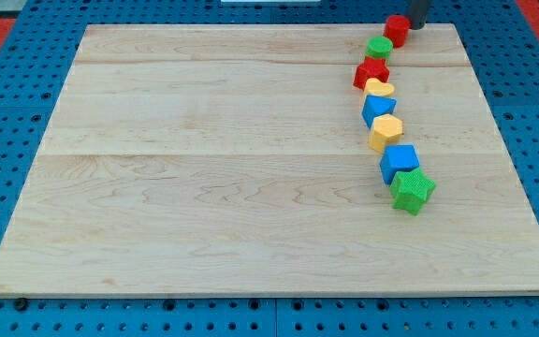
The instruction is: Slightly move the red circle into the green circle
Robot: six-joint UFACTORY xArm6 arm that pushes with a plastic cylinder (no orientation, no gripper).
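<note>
Red circle [397, 28] sits at the view's top right of the wooden board [204, 168], just up-right of the green circle [378, 47] and about touching it, heading a chain of blocks, while my tip [415, 26], a bare rod with no pincer, hovers just right of it.

Eight blocks [388, 96] — two red, two green, two yellow, two blue.

No text, label, brand, number or sign can be read on anything here.
</note>
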